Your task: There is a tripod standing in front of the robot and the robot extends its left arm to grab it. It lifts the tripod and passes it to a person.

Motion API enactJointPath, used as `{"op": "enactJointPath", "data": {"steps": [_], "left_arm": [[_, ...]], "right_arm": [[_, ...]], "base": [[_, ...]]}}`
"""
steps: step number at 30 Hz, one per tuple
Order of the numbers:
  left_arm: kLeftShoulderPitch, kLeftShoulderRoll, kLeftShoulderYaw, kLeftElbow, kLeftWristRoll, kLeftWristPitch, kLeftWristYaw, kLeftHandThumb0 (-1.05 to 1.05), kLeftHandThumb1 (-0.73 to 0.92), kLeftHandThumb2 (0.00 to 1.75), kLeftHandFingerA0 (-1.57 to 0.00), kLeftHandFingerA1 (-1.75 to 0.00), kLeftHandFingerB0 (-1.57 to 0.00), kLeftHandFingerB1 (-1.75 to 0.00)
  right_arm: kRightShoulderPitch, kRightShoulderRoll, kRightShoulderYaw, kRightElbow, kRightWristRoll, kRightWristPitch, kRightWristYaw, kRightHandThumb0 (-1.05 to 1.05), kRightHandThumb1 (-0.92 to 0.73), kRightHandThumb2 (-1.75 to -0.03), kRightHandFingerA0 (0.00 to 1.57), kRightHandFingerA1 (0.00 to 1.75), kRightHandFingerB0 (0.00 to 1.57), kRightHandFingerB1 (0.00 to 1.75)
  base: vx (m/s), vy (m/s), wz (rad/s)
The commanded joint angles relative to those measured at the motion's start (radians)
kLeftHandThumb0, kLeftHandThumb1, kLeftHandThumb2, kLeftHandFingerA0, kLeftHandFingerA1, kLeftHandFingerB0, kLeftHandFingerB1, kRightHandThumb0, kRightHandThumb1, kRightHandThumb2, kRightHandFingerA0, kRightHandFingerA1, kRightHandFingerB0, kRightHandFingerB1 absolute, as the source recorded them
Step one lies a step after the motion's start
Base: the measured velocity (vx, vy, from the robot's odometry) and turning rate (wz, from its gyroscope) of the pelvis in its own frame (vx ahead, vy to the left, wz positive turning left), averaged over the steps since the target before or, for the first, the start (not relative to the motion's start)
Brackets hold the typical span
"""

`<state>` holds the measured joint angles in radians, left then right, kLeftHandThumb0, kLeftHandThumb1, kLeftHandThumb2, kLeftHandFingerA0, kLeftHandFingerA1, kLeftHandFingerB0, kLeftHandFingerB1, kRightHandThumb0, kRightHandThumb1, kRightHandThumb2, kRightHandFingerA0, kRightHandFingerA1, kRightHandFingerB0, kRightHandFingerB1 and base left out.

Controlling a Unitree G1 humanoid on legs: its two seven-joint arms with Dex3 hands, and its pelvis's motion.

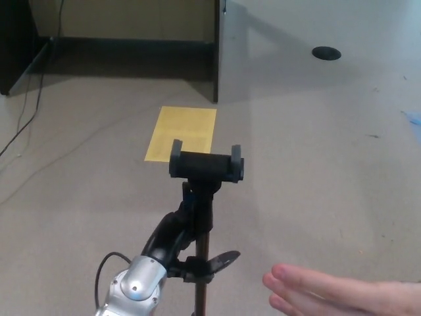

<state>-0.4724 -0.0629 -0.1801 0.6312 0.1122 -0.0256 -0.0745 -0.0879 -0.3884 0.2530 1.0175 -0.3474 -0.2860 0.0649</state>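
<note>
The black tripod (202, 217) stands in the lower middle of the head view, with its phone clamp head (206, 164) on top and my left thumb across the pole lower down. My left hand (176, 230) comes up from the bottom left and is partly closed on the tripod's neck just under the clamp. Its silver wrist (135, 289) shows below. A person's open hand (329, 293) lies palm up at the bottom right, a little apart from the pole. My right hand is out of the picture.
A yellow sheet (182, 133) lies on the beige carpet behind the tripod. A dark partition edge (216, 52) and a dark baseboard stand at the back. A cable (29, 112) runs along the left floor. A round black floor cap (325, 53) sits far right.
</note>
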Motion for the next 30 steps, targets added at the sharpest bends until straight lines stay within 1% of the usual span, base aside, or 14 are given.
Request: {"op": "enactJointPath", "data": {"steps": [1, 2, 3, 4, 5, 6, 7, 8, 9, 12, 15, 18, 21, 30], "left_arm": [[-0.019, -0.011, 0.022, 0.037, 0.024, 0.007, 0.084, -0.14, 0.84, 0.65, -1.02, -0.62, -0.29, -0.32], [-0.020, -0.012, 0.025, 0.041, 0.025, 0.001, 0.086, -0.14, 0.84, 0.65, -1.02, -0.62, -0.29, -0.32], [-0.015, -0.008, 0.029, 0.045, 0.023, -0.024, 0.087, -0.08, 0.87, 0.66, -1.12, -0.76, -0.44, -0.37], [-0.010, -0.015, 0.042, 0.032, 0.015, -0.013, 0.105, 0.00, 0.86, 0.67, -1.07, -1.07, -0.78, -0.51], [-0.008, -0.015, 0.044, 0.034, 0.020, -0.024, 0.116, 0.05, 0.87, 0.66, -0.97, -1.21, -0.85, -0.66], [-0.007, -0.015, 0.044, 0.038, 0.024, -0.034, 0.123, 0.07, 0.86, 0.69, -0.92, -1.26, -0.84, -0.79], [-0.008, -0.015, 0.044, 0.042, 0.027, -0.040, 0.128, 0.07, 0.86, 0.69, -0.92, -1.26, -0.84, -0.79], [-0.020, -0.013, 0.041, 0.060, 0.039, -0.062, 0.147, 0.11, 0.82, 0.75, -0.89, -1.30, -0.82, -0.99], [-0.021, -0.013, 0.042, 0.063, 0.039, -0.069, 0.148, 0.09, 0.82, 0.77, -0.88, -1.34, -0.79, -1.07], [-0.010, -0.022, 0.062, 0.067, 0.000, -0.101, 0.124, -0.01, 0.86, 0.70, -0.79, -1.47, -0.67, -1.16], [0.003, -0.026, 0.070, 0.061, -0.011, -0.112, 0.112, 0.01, 0.83, 0.77, -0.80, -1.47, -0.68, -1.19], [0.022, -0.025, 0.074, 0.040, -0.022, -0.123, 0.090, 0.01, 0.85, 0.73, -0.87, -1.44, -0.72, -1.13], [0.024, -0.025, 0.069, 0.016, -0.013, -0.128, 0.094, 0.01, 0.85, 0.73, -0.88, -1.44, -0.71, -1.16], [0.023, -0.044, 0.014, -0.315, -0.040, -0.084, -0.007, 0.05, 0.79, 0.80, -1.03, -1.27, -0.78, -1.09]], "right_arm": [[0.001, -0.009, -0.004, 0.003, 0.000, -0.007, 0.004, -0.41, -0.70, -0.61, 0.67, 0.43, 0.48, 0.37], [-0.001, -0.009, -0.004, 0.003, -0.001, -0.004, 0.004, -0.41, -0.70, -0.61, 0.67, 0.43, 0.48, 0.37], [-0.001, -0.009, -0.004, 0.000, 0.000, -0.001, 0.005, -0.42, -0.70, -0.61, 0.67, 0.43, 0.49, 0.37], [-0.002, -0.007, -0.005, 0.001, 0.001, 0.003, 0.006, -0.42, -0.70, -0.61, 0.69, 0.43, 0.49, 0.37], [0.000, -0.009, -0.006, -0.001, 0.003, -0.001, 0.009, -0.43, -0.70, -0.61, 0.69, 0.43, 0.49, 0.37], [0.001, -0.009, -0.007, -0.003, 0.004, -0.003, 0.011, -0.42, -0.70, -0.61, 0.68, 0.43, 0.49, 0.37], [0.001, -0.010, -0.007, -0.004, 0.004, -0.003, 0.011, -0.42, -0.70, -0.61, 0.68, 0.43, 0.49, 0.37], [-0.005, -0.010, -0.009, -0.001, 0.006, -0.003, 0.009, -0.43, -0.70, -0.61, 0.68, 0.43, 0.49, 0.37], [-0.006, -0.010, -0.009, -0.001, 0.005, -0.001, 0.008, -0.43, -0.70, -0.61, 0.68, 0.43, 0.49, 0.37], [-0.008, -0.009, -0.007, 0.003, 0.001, 0.003, 0.006, -0.42, -0.70, -0.61, 0.68, 0.43, 0.49, 0.37], [-0.007, -0.009, -0.004, 0.003, -0.004, 0.005, 0.000, -0.42, -0.70, -0.61, 0.69, 0.43, 0.49, 0.37], [-0.006, -0.012, 0.000, 0.006, -0.008, 0.005, 0.006, -0.43, -0.71, -0.61, 0.67, 0.42, 0.48, 0.36], [-0.013, -0.011, -0.007, 0.010, 0.000, 0.012, 0.011, -0.42, -0.70, -0.61, 0.68, 0.43, 0.49, 0.37], [-0.019, -0.017, -0.009, 0.018, 0.000, 0.009, 0.007, -0.42, -0.70, -0.61, 0.69, 0.43, 0.49, 0.37]], "base": [[0.00, 0.000, 0.00], [0.00, 0.000, 0.00], [0.00, 0.000, 0.00], [0.00, 0.000, 0.00], [0.00, 0.000, 0.00], [0.00, 0.000, 0.00], [0.00, 0.000, 0.00], [0.00, 0.000, 0.00], [0.00, 0.000, 0.00], [0.00, 0.000, 0.00], [0.00, 0.000, 0.00], [0.00, 0.000, 0.00], [0.00, 0.000, 0.00], [0.00, 0.000, 0.00]]}}
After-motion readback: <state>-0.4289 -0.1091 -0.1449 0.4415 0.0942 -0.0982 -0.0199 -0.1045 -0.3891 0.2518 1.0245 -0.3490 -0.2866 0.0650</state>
